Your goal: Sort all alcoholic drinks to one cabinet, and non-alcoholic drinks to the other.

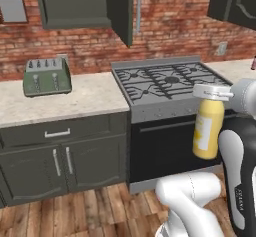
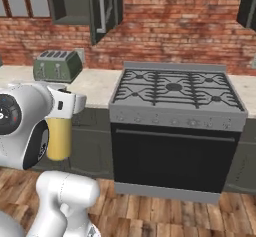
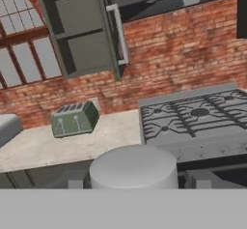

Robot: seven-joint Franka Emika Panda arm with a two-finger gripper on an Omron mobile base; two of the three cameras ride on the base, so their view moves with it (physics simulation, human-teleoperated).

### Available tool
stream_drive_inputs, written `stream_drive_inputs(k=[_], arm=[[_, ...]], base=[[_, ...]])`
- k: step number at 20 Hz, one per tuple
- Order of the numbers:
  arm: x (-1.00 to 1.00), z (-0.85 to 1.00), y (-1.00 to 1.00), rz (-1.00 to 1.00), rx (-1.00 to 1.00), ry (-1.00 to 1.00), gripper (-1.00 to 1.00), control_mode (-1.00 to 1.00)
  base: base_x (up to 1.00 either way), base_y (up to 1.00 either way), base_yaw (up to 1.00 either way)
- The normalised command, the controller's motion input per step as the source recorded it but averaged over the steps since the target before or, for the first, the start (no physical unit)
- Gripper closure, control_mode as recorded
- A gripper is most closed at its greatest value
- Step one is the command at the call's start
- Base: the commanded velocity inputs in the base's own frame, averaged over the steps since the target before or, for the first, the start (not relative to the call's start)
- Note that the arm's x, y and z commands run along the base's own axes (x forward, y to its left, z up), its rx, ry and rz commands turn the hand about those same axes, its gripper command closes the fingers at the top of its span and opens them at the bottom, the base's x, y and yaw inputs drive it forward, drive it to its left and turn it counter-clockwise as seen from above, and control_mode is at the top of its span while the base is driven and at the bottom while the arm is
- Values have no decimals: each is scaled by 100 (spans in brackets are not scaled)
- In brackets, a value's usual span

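Red brick wall backs the kitchen you are looking at, with a pale counter (image 1: pixel 90 98) and a gas stove (image 1: pixel 165 78) along it. Your claw (image 1: pixel 212 92) is clamped on the tall yellow bottle (image 1: pixel 207 131), gripping it just under the white cap (image 3: pixel 132 167); the bottle hangs upright below the fingers, out over the floor and in front of the oven door (image 2: pixel 172 156), touching nothing else. In the hand view the cap sits right between the two grey finger tips, so the jaws stand apart by the width of the bottle's neck and press on it from both sides. Ahead of the claw and well above it, you see the wall cabinet (image 3: pixel 79 27) with its door swung open, one inner shelf across it and a long pale bar handle (image 3: pixel 118 35) on the door's edge. Beyond the claw and lower than that cabinet, a green toaster (image 3: pixel 75 119) stands on the counter, well apart from the bottle. Up and to the claw's right, a second dark cabinet (image 1: pixel 232 3) hangs on the wall past the stove. Below the counter you have dark drawers and doors (image 1: pixel 60 156), and wooden floor (image 2: pixel 150 213) under the arm.
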Motion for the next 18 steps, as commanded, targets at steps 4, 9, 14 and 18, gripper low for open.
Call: stream_drive_inputs(k=[4, 9, 14, 18], arm=[[0, 0, 0, 0, 0, 0, 100, 100], [0, 0, 0, 0, 0, 0, 100, 100], [0, 0, 0, 0, 0, 0, 100, 100], [0, 0, 0, 0, 0, 0, 100, 100]], base=[[0, 99, -13], [0, 85, -13], [27, 67, -11], [51, 40, -8]])
